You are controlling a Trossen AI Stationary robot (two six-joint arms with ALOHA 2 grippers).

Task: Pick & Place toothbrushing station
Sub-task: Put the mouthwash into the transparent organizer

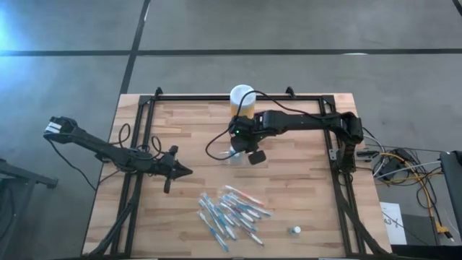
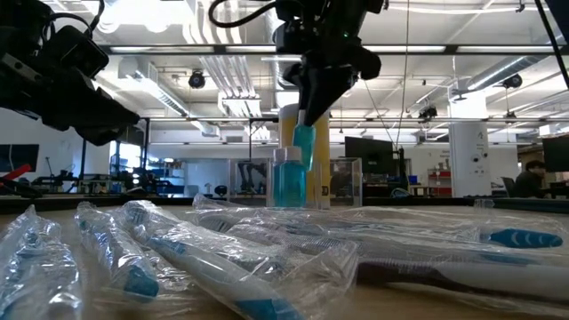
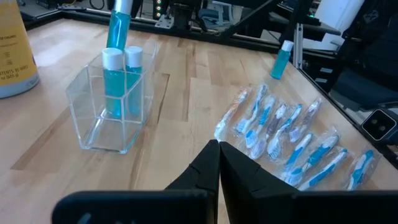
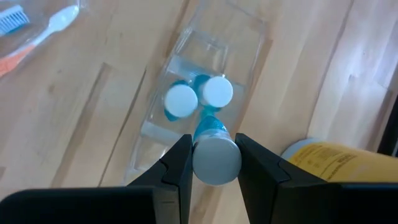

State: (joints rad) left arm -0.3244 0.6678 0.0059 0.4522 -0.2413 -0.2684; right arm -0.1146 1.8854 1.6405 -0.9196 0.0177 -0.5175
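Wrapped toothbrushes [image 2: 178, 258] lie nearest us, unplaced. Our right hand [image 4: 216, 163] grips a third blue bottle [image 4: 214, 155] above the clear holder [image 3: 112, 109] mid-tabletop, two bottles [image 3: 121, 78] inside; left hand [image 3: 219, 163] closed, empty.

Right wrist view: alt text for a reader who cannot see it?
The right gripper holds a blue white-capped bottle over a clear plastic holder on the wooden table. Two matching bottles stand inside; a yellow jar sits beside it.
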